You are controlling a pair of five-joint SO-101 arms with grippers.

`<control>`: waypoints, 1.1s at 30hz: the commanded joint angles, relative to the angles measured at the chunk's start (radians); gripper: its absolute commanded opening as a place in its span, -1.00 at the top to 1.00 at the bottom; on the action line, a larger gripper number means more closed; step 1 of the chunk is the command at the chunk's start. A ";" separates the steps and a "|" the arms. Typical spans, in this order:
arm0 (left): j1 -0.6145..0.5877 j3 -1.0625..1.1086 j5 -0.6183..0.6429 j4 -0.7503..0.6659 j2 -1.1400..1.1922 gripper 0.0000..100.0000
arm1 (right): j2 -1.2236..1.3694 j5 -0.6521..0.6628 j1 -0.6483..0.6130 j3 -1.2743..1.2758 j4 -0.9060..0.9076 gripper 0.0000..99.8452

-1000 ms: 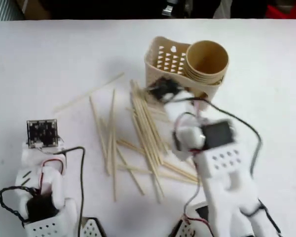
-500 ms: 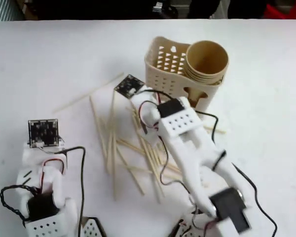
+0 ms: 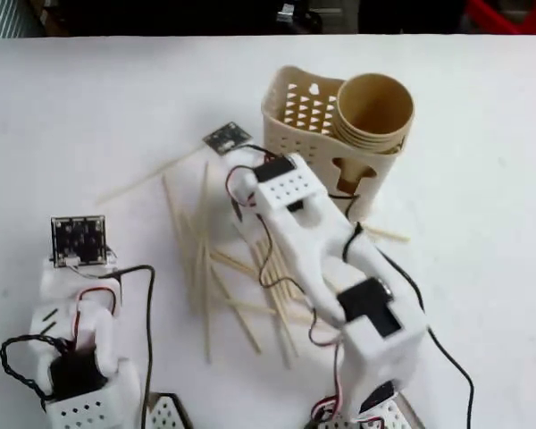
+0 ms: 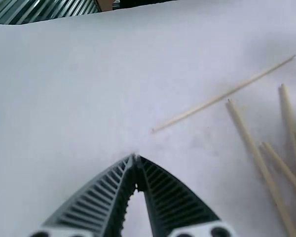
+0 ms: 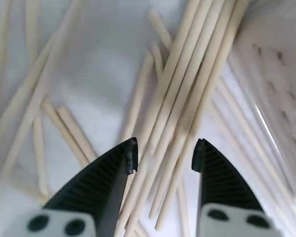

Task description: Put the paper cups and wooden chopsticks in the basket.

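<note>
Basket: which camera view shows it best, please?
The high view. It shows the whole basket from above, standing upright with the stacked paper cups inside. The right wrist view catches just a piece of its perforated wall, beside the chopsticks.

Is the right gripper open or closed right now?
Open. The right gripper has a clear gap between its tips, and a bundle of chopsticks shows through that gap.
</note>
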 commanded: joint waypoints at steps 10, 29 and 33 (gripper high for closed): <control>-0.002 -0.006 0.000 -0.025 -0.010 0.95 | 0.249 -0.011 -0.001 -0.330 0.206 0.62; -0.002 -0.005 -0.002 -0.025 -0.010 0.95 | 0.262 -0.011 -0.001 -0.344 0.228 0.82; -0.002 -0.005 -0.002 -0.025 -0.010 0.95 | 0.262 -0.011 -0.001 -0.345 0.228 0.81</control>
